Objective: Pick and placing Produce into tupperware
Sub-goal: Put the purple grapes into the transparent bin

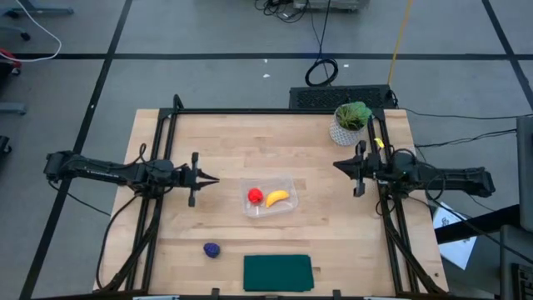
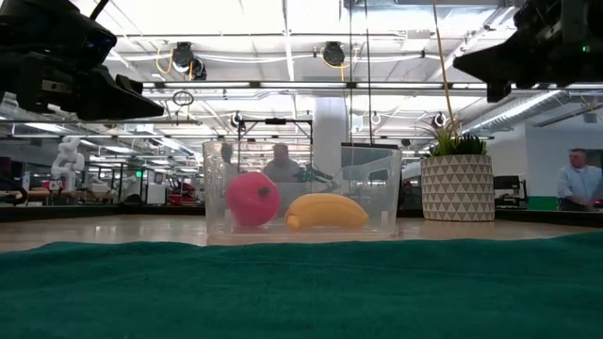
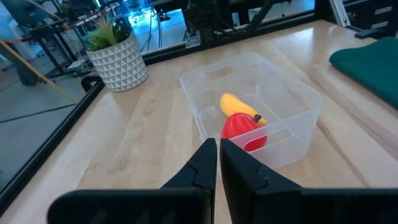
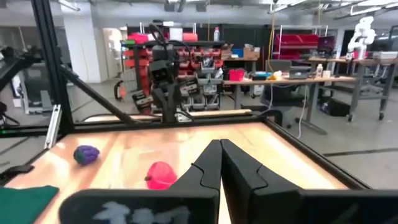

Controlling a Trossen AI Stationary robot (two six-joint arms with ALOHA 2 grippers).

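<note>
The clear tupperware (image 1: pixel 268 196) stands on its base at the table's middle. Inside it lie the red round piece (image 1: pixel 255 196) and the yellow banana (image 1: pixel 276 197), both on the tub's floor (image 2: pixel 252 200) (image 2: pixel 325 212). The dark purple lump (image 1: pixel 212 249) rests on the bare table near the front edge, left of the tub. My left gripper (image 1: pixel 215 178) hovers shut to the tub's left, above the table, holding nothing (image 3: pixel 217 152). My right gripper (image 1: pixel 336 164) hovers shut to the tub's right, also holding nothing (image 4: pixel 220 149).
A dark green mat (image 1: pixel 277 272) lies flat at the table's front edge. A leafy plant in a white patterned pot (image 1: pixel 350 122) stands at the far right corner. Black frame rails run along the table's left and right sides.
</note>
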